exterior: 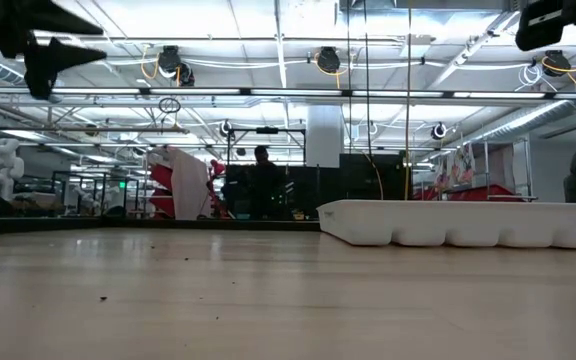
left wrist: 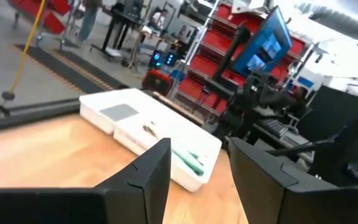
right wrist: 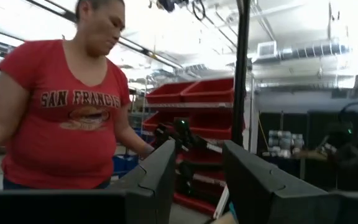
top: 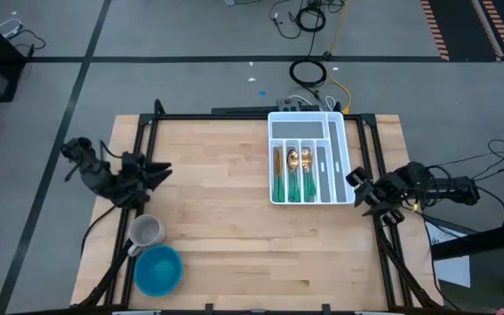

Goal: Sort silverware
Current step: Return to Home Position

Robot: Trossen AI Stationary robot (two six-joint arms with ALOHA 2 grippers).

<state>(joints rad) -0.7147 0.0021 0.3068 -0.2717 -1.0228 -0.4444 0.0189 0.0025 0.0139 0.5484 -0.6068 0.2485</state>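
Near-left corner of the wooden table: you've got a blue bowl, with the grey mug just behind it. The left gripper hangs high over the left side, jaws a narrow gap apart, nothing in them. The right gripper is at the right edge beside the white tray, jaws also narrowly parted and empty. The silverware lies in the tray's long slots, teal handles nearest, gold heads farther. Beyond, a person in a red T-shirt.

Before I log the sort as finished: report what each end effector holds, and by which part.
Nothing is held: the left end effector and right end effector are both open and empty.
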